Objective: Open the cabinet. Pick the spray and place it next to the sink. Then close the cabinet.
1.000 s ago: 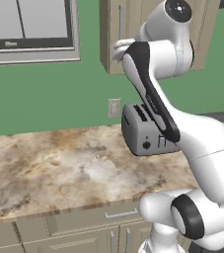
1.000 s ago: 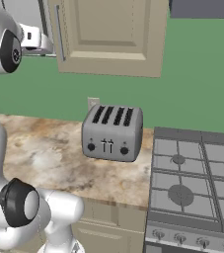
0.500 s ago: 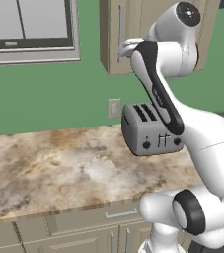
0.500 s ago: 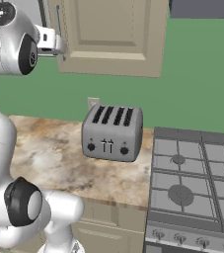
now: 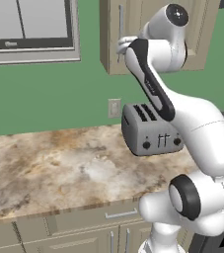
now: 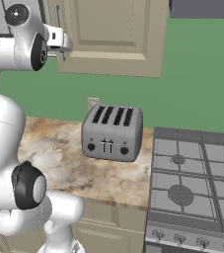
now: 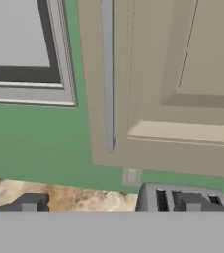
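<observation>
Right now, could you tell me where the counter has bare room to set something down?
The counter lies bare from the toaster leftward to the picture's edge. It is tighter at the right, where the toaster sits close beside the stove.

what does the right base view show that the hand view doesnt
Right base view alone: the gas stovetop with its burners, and the arm's white links with the drawers below the counter.

Hand view alone: the open gripper at the bottom.

Both: the window frame left of the cabinet, the closed cabinet with its silver bar handle, the toaster, the marbled counter and the green wall.
</observation>
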Robot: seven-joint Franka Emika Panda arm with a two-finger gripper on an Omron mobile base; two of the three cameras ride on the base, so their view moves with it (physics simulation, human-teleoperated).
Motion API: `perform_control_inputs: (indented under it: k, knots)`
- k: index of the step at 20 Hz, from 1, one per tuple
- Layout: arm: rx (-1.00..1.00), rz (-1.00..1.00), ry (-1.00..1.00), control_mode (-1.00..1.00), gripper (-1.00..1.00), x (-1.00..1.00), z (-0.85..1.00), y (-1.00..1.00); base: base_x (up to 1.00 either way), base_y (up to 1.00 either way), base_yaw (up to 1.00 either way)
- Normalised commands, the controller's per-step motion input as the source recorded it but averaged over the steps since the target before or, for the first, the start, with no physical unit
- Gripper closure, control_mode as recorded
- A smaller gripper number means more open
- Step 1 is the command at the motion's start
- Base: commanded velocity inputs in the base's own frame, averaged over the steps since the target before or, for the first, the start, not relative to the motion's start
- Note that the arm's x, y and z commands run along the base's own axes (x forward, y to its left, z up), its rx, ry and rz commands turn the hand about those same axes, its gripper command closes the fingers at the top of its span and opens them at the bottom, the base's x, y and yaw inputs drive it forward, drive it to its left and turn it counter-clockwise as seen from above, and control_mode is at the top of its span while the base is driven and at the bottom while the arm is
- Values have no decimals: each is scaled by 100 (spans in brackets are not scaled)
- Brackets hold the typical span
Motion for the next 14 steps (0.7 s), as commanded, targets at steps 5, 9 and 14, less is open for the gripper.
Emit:
perform_control_inputs:
  k: [5,9,14]
  knots:
    - [0,0,0,-100,-100,37,0,0,0,0,0]
    - [0,0,0,-100,-100,25,0,0,0,0,0]
    - [0,0,0,-100,-100,9,-3,4,0,0,0]
